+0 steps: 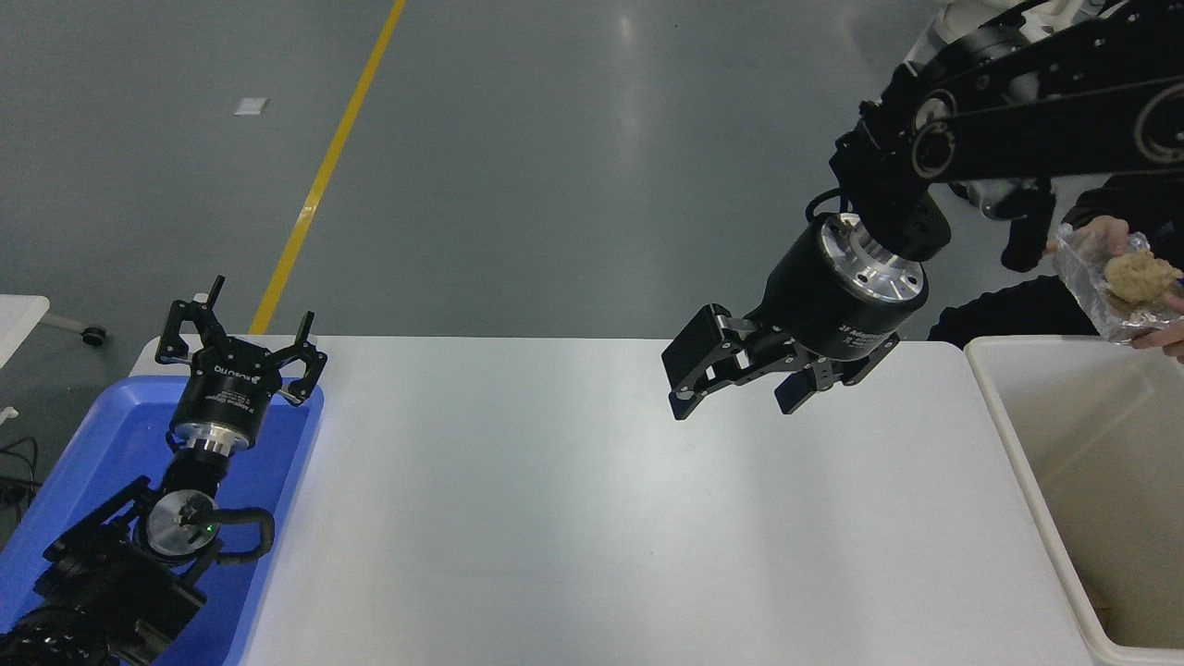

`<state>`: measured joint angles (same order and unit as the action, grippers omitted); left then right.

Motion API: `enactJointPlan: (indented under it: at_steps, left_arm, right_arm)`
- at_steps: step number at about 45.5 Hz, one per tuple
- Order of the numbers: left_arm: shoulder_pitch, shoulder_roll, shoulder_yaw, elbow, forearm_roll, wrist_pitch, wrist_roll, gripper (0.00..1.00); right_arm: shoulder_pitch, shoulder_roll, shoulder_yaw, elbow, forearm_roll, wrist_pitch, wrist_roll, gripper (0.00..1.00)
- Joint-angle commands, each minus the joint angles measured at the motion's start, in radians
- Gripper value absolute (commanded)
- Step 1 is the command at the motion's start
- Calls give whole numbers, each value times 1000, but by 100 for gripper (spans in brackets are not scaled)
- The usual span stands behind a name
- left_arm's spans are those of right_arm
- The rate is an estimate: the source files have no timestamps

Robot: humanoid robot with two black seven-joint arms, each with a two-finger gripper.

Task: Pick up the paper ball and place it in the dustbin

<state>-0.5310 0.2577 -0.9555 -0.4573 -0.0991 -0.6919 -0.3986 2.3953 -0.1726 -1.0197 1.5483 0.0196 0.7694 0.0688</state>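
Head view: right end effector point(740, 388) hangs open and empty over the white counter point(555, 518). A person's hand point(1124, 264) holds the crumpled tan paper ball point(1142, 276), judged light and crushable; grip across its middle.

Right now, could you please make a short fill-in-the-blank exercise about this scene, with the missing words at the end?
1. The paper ball is held in a person's ____, not on the table.
2. The right gripper hangs open above the white ____.
3. The left gripper is parked over the ____ tray.
4. The dustbin stands at the table's ____ end.

Missing words: hand; table; blue; right
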Motion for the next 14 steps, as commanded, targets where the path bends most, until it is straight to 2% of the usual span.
enactJointPlan:
  at_steps: [1,14]
  left_arm:
    - [0,0,0,0,1,0,0,100]
    - [0,0,0,0,-1,0,0,100]
  right_arm:
    - [58,-22,-36,29,36,16,-1,100]
    - [64,-74,-74,29,33,16,-1,100]
